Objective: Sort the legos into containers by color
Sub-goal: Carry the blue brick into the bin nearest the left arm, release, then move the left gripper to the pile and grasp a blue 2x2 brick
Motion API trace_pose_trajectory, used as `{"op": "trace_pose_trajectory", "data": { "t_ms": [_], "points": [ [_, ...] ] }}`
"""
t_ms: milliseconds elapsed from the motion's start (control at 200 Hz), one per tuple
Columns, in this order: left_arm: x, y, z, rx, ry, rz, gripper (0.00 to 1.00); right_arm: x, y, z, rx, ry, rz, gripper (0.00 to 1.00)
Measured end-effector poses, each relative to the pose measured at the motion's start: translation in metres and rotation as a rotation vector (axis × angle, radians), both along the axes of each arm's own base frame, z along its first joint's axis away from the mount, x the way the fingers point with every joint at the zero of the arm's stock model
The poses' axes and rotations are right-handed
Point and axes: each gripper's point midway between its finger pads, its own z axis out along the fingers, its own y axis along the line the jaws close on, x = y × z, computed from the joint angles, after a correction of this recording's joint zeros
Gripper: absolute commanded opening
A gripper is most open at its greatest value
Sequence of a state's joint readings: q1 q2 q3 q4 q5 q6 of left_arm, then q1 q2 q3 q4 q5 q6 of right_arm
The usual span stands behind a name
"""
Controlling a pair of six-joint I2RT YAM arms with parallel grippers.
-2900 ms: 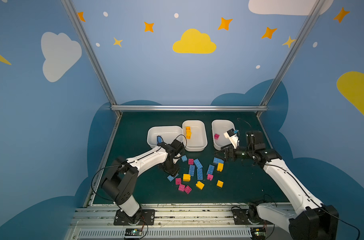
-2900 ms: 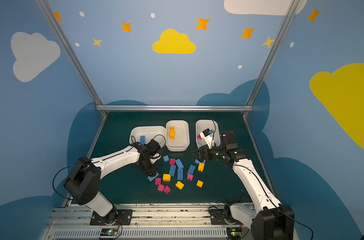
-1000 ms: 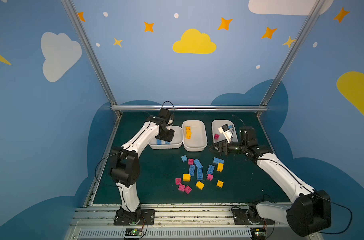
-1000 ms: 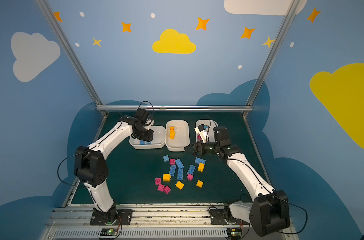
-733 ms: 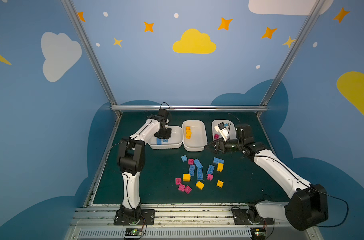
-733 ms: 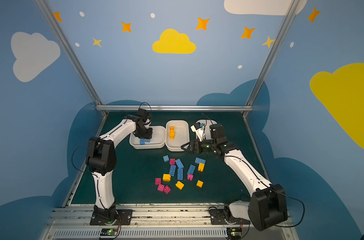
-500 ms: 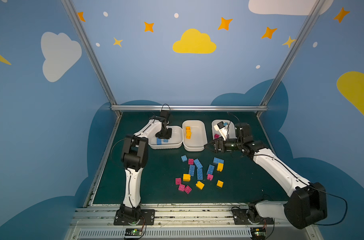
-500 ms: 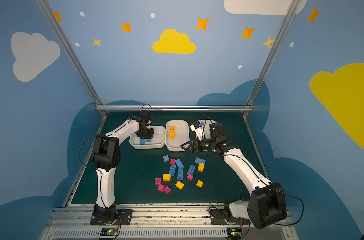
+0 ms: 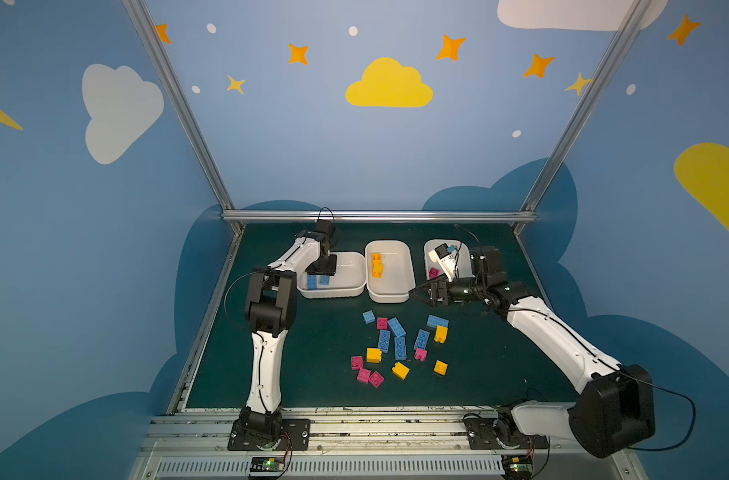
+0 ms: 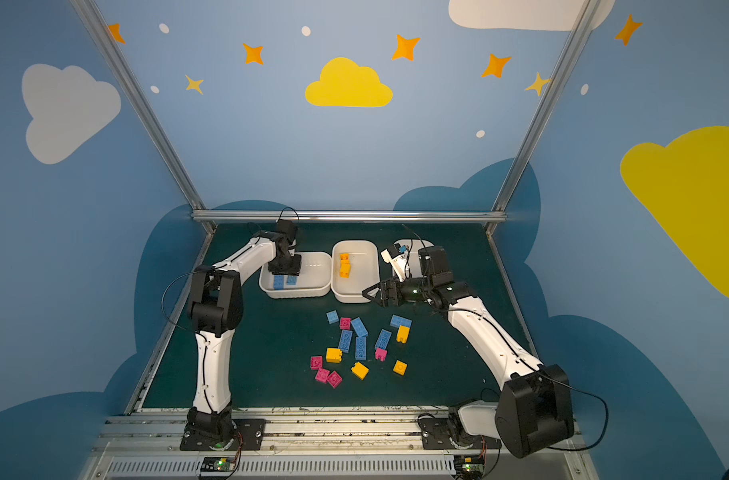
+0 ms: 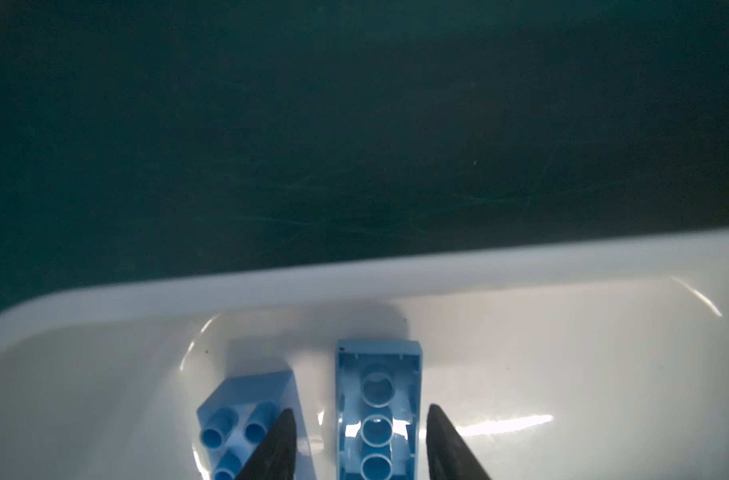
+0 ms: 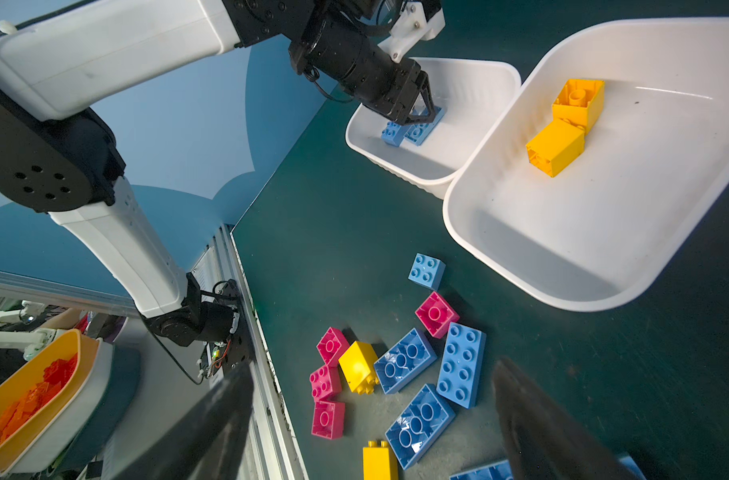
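Long blue studded plastic lego [image 11: 377, 399] lies studs-down in the leftmost shallow white plastic tray [image 11: 354, 282], between the left gripper's [image 9: 323, 274] parted fingers [image 11: 279, 449], unpinched; another long blue lego [image 11: 238, 424] sits just outside one finger. Right gripper [image 9: 420, 298], fingers spread wide around nothing, hovers beside the middle white tray [image 9: 390, 296]; loose blue, yellow and pink legos [image 9: 400, 347] lie below and ahead of them.

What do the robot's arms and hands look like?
The left arm and right arm are smooth white tubes joined by chunky black round joints, one dotted with little holes. Thin black cables loop beside them. The left hand and right hand are black, each with two pointed fingers, like a beak.
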State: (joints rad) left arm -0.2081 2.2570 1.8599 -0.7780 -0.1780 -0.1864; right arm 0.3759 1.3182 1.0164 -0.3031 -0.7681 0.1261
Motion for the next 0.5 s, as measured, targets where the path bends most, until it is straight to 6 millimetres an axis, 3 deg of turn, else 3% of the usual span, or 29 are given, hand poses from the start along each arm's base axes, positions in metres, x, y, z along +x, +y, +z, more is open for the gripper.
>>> {"op": "trace_pose_trajectory", "data": {
  "t_ms": [160,295,415,501],
  "points": [
    [-0.006,-0.007,0.012,-0.028,0.002,-0.014,0.62,0.000,0.000,0.000,-0.001,0.000,0.001,0.89],
    [-0.019,-0.019,0.047,-0.076,-0.027,-0.044,0.69,-0.001,0.000,-0.001,-0.003,0.003,0.002,0.89],
    [-0.046,-0.032,0.087,-0.133,-0.069,-0.084,0.76,-0.002,-0.001,-0.001,-0.006,0.000,0.006,0.88],
    [-0.074,-0.041,0.103,-0.184,-0.074,-0.116,0.80,-0.004,-0.001,-0.001,-0.010,-0.003,0.010,0.89]
  ]
}}
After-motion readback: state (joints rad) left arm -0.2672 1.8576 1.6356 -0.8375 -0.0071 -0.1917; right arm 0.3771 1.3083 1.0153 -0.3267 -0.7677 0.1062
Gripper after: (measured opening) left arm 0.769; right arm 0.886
